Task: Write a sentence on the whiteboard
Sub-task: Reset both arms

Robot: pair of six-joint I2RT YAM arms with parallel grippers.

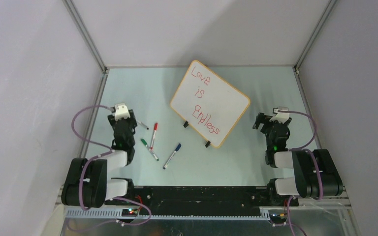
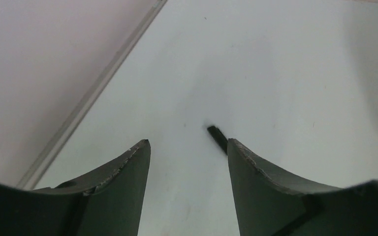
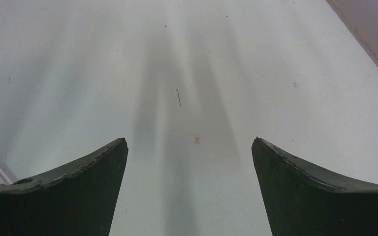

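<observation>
The whiteboard (image 1: 211, 101) lies tilted in the middle of the table, orange-tan frame, two black clip feet on its near edge. The sentence (image 1: 204, 101) in red marker reads "Love", "is", "Endless" on three lines. My left gripper (image 1: 120, 110) is open and empty at the table's left, beside the markers; in the left wrist view (image 2: 188, 147) its jaws stand apart over bare table, with the black marker's end (image 2: 216, 136) by the right finger. My right gripper (image 1: 271, 118) is open and empty right of the board; the right wrist view (image 3: 189, 145) shows only bare table between its jaws.
Four markers lie left of the board: a black one (image 1: 142, 125), a red one (image 1: 154, 135), a green one (image 1: 148, 149) and a blue one (image 1: 173, 155). Grey walls close in the table on three sides.
</observation>
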